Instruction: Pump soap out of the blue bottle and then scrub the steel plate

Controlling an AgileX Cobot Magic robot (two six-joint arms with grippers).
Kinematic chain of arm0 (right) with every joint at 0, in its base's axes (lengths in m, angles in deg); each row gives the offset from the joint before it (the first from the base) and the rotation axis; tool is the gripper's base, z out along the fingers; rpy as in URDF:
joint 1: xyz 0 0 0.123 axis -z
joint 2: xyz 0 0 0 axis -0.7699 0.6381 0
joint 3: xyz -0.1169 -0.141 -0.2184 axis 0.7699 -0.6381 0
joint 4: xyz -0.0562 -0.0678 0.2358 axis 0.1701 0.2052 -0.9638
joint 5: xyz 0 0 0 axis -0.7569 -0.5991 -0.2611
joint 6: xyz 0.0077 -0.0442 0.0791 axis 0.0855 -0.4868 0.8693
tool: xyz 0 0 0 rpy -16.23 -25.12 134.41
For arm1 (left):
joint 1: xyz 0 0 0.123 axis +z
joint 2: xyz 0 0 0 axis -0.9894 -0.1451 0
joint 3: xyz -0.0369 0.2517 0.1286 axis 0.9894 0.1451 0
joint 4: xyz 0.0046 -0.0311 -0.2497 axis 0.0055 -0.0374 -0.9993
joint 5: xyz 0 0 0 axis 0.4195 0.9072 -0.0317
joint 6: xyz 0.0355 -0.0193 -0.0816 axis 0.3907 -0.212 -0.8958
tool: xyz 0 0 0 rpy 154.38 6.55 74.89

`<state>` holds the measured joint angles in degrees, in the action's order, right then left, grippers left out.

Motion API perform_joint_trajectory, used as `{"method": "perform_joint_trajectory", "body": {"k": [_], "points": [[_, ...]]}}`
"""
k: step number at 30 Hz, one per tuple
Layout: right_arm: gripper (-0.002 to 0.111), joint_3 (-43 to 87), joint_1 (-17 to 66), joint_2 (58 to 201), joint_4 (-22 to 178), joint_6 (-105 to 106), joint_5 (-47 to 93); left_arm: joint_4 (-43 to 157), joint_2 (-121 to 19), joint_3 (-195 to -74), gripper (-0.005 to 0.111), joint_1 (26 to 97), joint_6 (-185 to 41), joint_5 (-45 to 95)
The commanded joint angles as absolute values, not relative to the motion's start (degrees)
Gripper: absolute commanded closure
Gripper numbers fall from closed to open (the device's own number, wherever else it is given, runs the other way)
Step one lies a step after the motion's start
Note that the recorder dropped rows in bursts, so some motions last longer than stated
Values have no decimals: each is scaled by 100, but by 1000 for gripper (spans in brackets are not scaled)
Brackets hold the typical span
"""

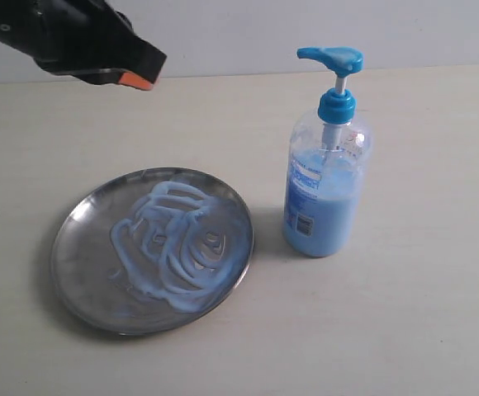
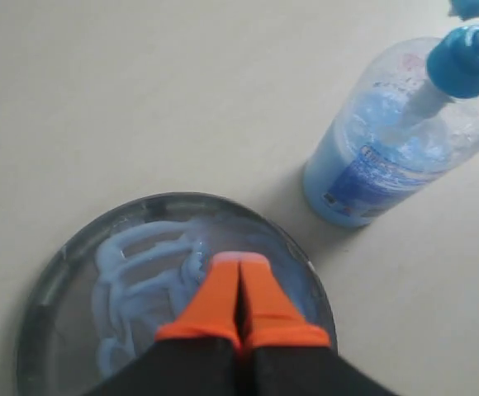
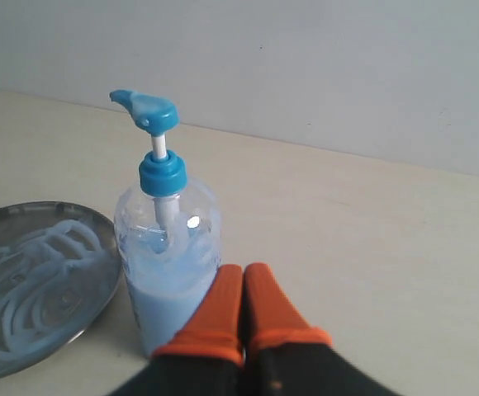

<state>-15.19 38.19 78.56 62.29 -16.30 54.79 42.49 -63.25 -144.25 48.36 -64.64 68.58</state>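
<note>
The steel plate [image 1: 74, 247] lies on the table at the left, its middle covered with swirls of pale blue soap [image 1: 182, 243]. The blue bottle [image 1: 324, 177] stands upright just right of the plate, pump head pointing left. My left gripper [image 1: 140, 80] hovers high above the plate's far side, orange fingers pressed together and empty; its wrist view shows the left gripper [image 2: 239, 262] over the soap [image 2: 140, 280] on the plate [image 2: 49, 289], with the bottle [image 2: 396, 140] beyond. My right gripper [image 3: 241, 272] is shut and empty, held high and well away from the bottle [image 3: 169, 272]; it is out of the exterior view.
A pale wooden tabletop [image 1: 421, 313] stretches around the plate and bottle. A light wall [image 1: 264, 33] runs along the far edge of the table.
</note>
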Motion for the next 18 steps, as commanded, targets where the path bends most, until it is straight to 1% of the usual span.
{"method": "perform_joint_trajectory", "body": {"k": [1,9,12,18], "points": [[108,-1596,3832,7701,6394,-1694,5399,4278,-5555,-14141,107,4856,-6507,6985],[108,-1652,3832,7364,6407,-1694,5330,4278,-4047,-13571,107,4856,-6613,6985],[108,-1652,3832,7353,6407,-1694,5264,4278,-3147,-13246,107,4856,-6711,6975],[108,-1652,3832,7353,6407,-1694,5118,4268,-1770,-12840,107,4856,-6918,6952]]}}
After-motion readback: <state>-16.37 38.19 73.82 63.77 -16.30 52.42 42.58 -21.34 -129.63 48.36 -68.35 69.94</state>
